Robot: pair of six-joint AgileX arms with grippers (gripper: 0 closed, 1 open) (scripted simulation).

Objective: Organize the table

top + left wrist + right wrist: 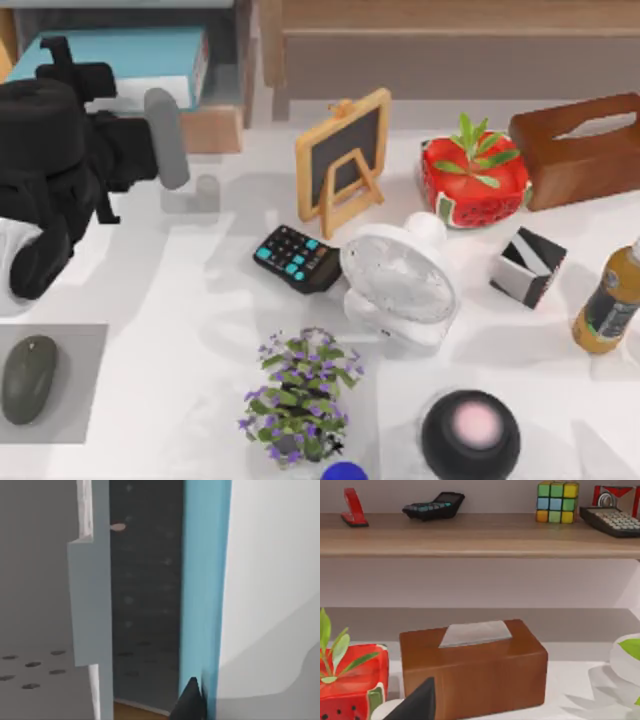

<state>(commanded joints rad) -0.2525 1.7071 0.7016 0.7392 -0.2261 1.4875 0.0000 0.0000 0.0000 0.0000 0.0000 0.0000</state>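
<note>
My left arm [60,170] reaches toward the blue book [120,60] at the table's [170,300] far left. I cannot tell how its fingers stand. A brown tissue box [472,667] sits far right

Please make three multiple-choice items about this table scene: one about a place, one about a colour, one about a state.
1. Where is the computer mouse?
A. near the table's left edge
B. beside the tissue box
C. behind the chalkboard

2. What colour is the watermelon-pattern pot?
A. blue
B. red
C. yellow

3. How does the small chalkboard stand?
A. flat on its face
B. upright on its easel
C. hanging from the shelf

Answers: 1 A, the top view shows it on a grey pad at the left. 2 B, its sides are red with black seeds. 3 B, its wooden legs prop it up.
</note>
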